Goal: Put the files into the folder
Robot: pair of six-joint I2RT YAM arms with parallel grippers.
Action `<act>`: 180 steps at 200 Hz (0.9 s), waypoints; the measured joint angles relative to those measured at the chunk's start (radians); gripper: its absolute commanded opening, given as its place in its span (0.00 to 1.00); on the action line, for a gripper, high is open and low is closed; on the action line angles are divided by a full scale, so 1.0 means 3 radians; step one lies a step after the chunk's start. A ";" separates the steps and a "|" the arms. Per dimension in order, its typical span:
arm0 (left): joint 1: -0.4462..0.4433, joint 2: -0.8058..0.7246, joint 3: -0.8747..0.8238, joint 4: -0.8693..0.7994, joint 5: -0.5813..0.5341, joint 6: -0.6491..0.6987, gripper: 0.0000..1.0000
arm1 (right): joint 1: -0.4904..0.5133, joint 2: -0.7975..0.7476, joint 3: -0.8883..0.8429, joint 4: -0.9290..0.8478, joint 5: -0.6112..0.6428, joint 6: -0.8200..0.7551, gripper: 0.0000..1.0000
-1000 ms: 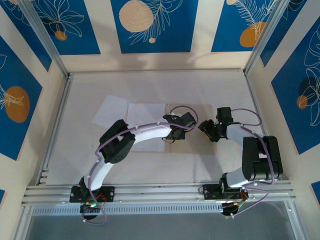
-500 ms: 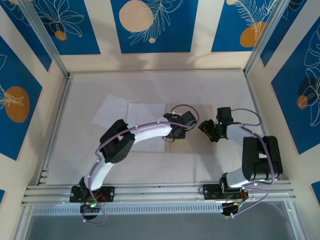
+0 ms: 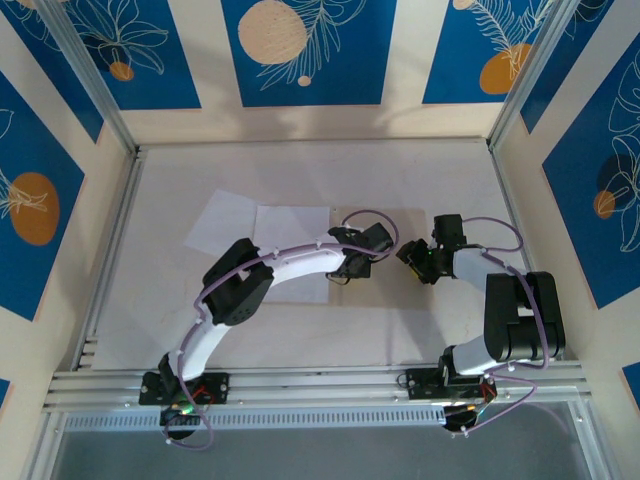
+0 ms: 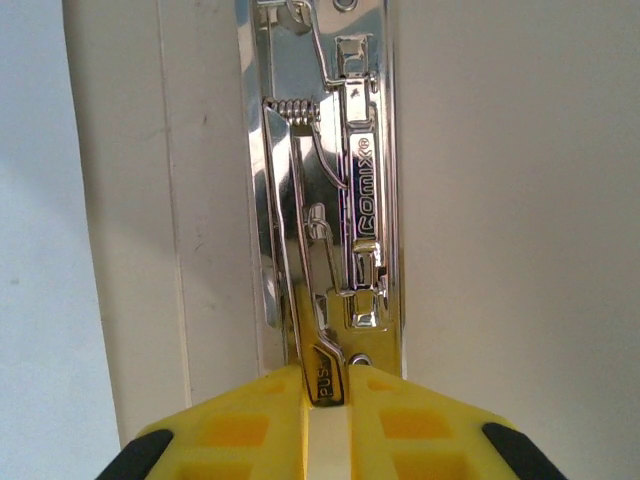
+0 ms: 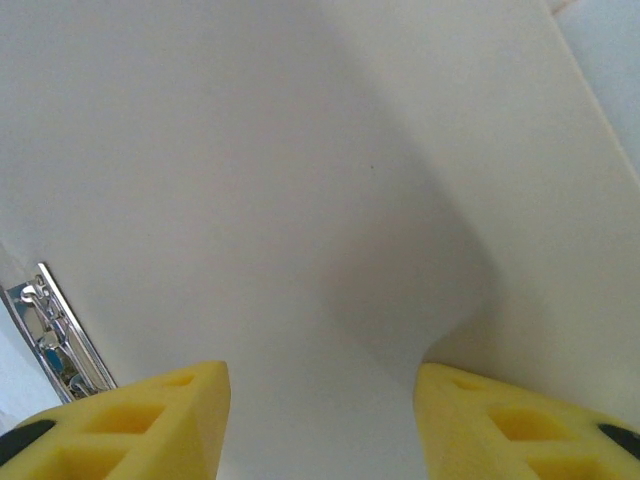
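Two white files lie left of centre: a tilted sheet (image 3: 215, 225) and a straight one (image 3: 292, 245) partly under my left arm. The folder lies open, its white inside (image 4: 520, 200) beside a shiny metal clip (image 4: 345, 200) at the spine. My left gripper (image 4: 325, 385) (image 3: 345, 272) is shut on the clip's small lever marked PUSH. A pale sheet edge (image 4: 30, 250) shows left of the spine. My right gripper (image 5: 320, 385) (image 3: 408, 256) hovers open over the folder's white inside (image 5: 300, 150), nothing between its fingers, and the clip (image 5: 55, 335) lies at its lower left.
Aluminium rails (image 3: 300, 385) run along the near edge and posts stand at the back corners. Patterned blue and cream walls (image 3: 300, 50) close in the table on three sides. Both grippers sit close together at mid-table.
The left wrist has shifted very slightly at the clip. The right arm and the sheets have not moved.
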State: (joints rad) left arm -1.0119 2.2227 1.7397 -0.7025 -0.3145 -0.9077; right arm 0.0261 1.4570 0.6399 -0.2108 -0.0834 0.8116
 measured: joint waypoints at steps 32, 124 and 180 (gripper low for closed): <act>0.0008 0.0001 0.0031 -0.0041 -0.0003 0.0001 0.25 | -0.0001 0.0000 0.0000 0.0000 0.0000 0.0000 0.53; 0.0010 0.0000 0.0046 -0.0056 -0.0001 0.0003 0.15 | -0.0001 0.0000 0.0000 0.0000 -0.0009 0.0000 0.53; 0.0010 0.0001 0.0046 -0.0056 0.0000 0.0001 0.14 | 0.0000 0.0000 0.0000 0.0000 -0.0009 0.0000 0.53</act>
State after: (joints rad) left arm -1.0088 2.2230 1.7535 -0.7193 -0.3145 -0.9073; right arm 0.0261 1.4570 0.6399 -0.2108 -0.0860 0.8116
